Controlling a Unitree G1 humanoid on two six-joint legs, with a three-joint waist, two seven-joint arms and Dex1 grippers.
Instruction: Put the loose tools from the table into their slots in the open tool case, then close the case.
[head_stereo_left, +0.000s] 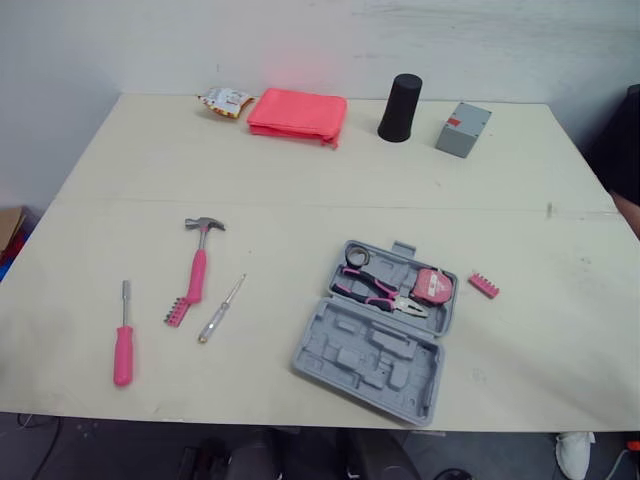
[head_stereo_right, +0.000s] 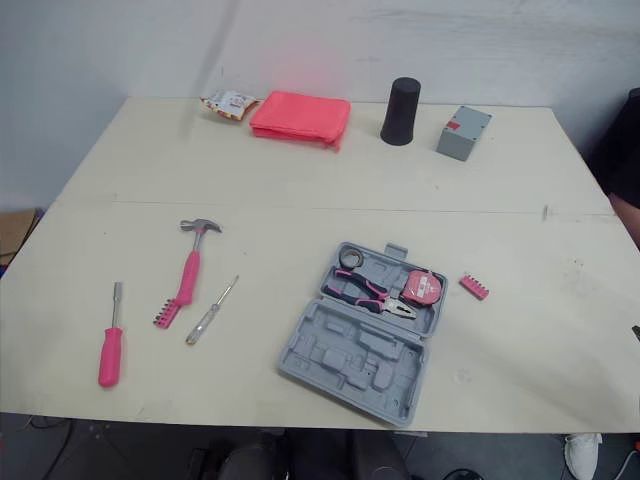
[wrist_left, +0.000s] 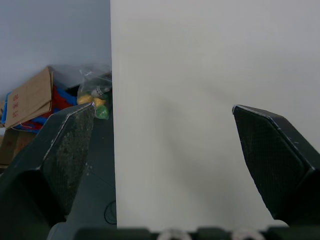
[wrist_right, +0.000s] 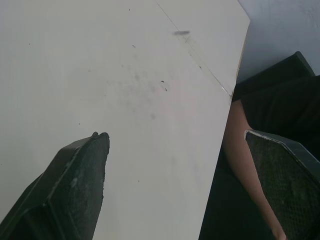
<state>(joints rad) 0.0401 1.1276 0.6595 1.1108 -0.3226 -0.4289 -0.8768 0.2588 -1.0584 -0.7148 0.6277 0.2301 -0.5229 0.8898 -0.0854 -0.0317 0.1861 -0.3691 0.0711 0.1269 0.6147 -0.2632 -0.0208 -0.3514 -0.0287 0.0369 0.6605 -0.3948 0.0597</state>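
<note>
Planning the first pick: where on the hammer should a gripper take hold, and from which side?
Probably best to grip the hammer on the far half of its pink handle, coming straight down with the jaws closing across it. It lies flat with its head pointing away from the robot, and the handle's near end is crowded by the bit strip and the slim screwdriver.

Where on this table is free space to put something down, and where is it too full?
Free: the wide band between the pink pouch, black cup, grey box at the far edge and the tools; the gap between slim screwdriver and tool case; right of the bit strip. Crowded: hammer, bit holder and slim screwdriver lie close together.
</note>
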